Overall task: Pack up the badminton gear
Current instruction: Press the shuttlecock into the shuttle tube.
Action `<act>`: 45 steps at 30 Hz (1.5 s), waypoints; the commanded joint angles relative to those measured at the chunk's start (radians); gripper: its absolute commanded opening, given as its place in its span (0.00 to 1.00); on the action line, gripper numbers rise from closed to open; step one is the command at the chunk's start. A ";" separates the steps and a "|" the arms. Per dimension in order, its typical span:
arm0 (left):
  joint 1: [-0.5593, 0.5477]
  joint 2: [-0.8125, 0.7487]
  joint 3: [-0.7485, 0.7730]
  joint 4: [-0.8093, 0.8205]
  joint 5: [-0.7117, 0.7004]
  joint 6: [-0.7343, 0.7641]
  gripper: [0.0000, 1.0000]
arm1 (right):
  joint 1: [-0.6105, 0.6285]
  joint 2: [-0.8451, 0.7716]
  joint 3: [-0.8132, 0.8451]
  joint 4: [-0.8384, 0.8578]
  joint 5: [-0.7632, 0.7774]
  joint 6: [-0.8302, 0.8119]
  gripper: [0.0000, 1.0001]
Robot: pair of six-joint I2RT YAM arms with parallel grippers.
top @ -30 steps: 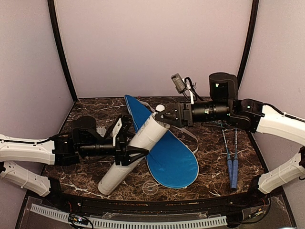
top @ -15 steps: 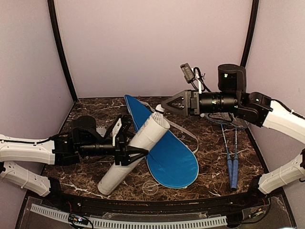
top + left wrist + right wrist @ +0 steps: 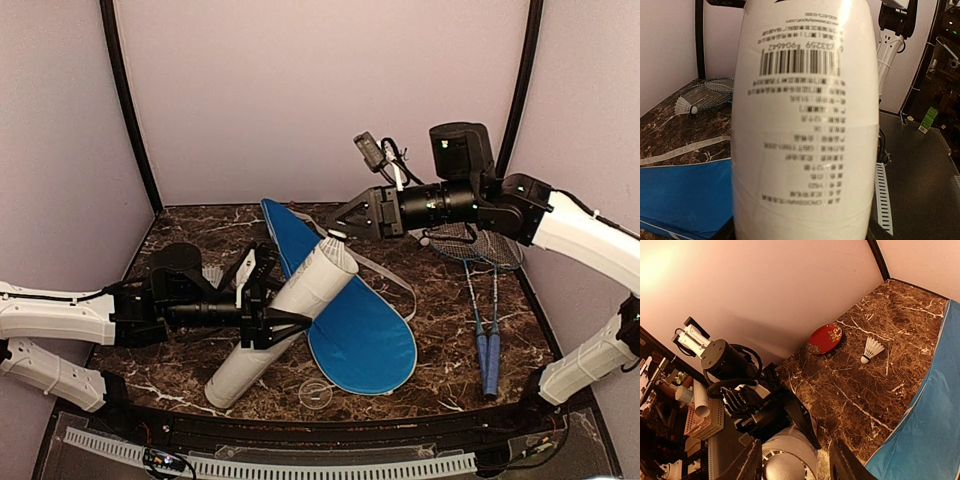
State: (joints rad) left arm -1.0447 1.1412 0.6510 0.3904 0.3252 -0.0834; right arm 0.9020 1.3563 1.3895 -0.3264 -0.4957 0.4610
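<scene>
Top external view has one big blue cover (image 3: 350, 320) lying flat in the middle of the table (image 3: 440, 330), I think so the rackets can go in later. Next comes one long white tube (image 3: 290, 300). The left gripper (image 3: 280, 325) has its fingers squeezed around the tube's middle. It holds the tube tilted, bottom end on the table and open end up, likely so things can be dropped in. The right gripper (image 3: 338, 228) hangs just over that open end with its fingers apart, and they seem to pinch nothing. Something small and pale sits in the mouth, and it is a shuttlecock. Two rackets (image 3: 483, 358) lie side by side on the right, near the cover but not in it. One clear round lid (image 3: 316, 395) lies near the tube's bottom end, off so the tube is open. Two more small things are not packed: one shuttlecock (image 3: 687, 106) by the racket heads, and another shuttlecock (image 3: 871, 350) near the one red dish (image 3: 825, 338).
</scene>
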 commanded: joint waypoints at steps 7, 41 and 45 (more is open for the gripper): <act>-0.002 0.003 0.004 -0.007 -0.026 0.015 0.62 | 0.012 -0.018 0.021 -0.073 -0.062 -0.075 0.27; -0.002 -0.005 -0.009 0.017 -0.025 0.009 0.62 | 0.086 -0.045 0.022 -0.168 0.033 -0.094 0.59; -0.002 -0.007 -0.011 0.004 -0.022 0.016 0.62 | 0.063 -0.069 0.026 -0.159 0.083 -0.078 0.65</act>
State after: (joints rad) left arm -1.0489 1.1439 0.6510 0.3870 0.2947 -0.0879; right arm 0.9756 1.3209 1.3861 -0.4908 -0.4633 0.3771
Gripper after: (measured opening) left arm 0.621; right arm 0.638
